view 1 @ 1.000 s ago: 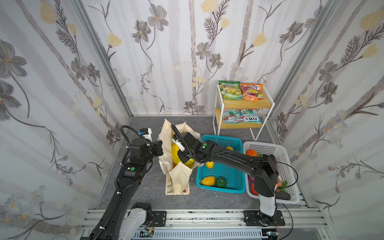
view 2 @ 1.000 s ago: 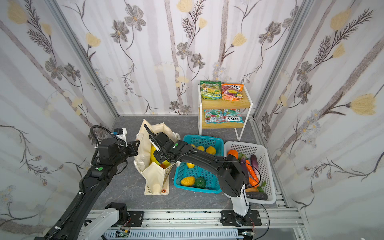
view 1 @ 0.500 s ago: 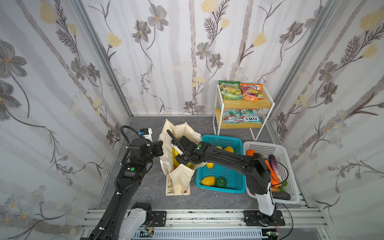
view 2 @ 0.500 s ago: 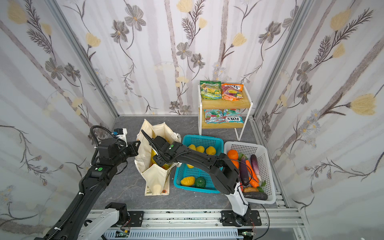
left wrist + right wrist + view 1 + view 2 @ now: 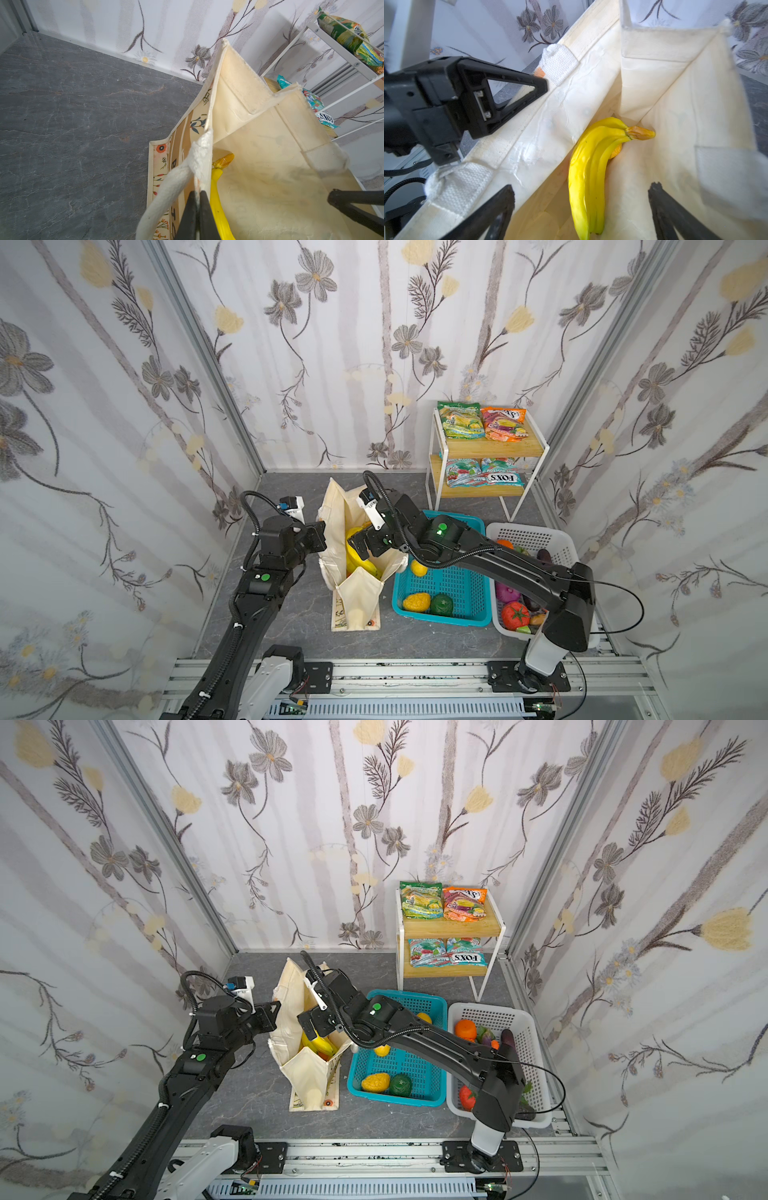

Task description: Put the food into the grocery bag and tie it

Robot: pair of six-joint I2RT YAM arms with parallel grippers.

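Matt woven cloth bag (image 5: 664, 87); glossy smooth bananas (image 5: 587, 166).

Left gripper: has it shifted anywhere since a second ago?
No. In a top view the left gripper stays clamped on the left rim of the bag, no nearer the teal basket than before.

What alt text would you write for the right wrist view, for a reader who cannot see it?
A yellow toy banana bunch lies inside the open cream canvas tote bag. The right gripper hangs open above it, while the black left gripper pinches the bag's rim.
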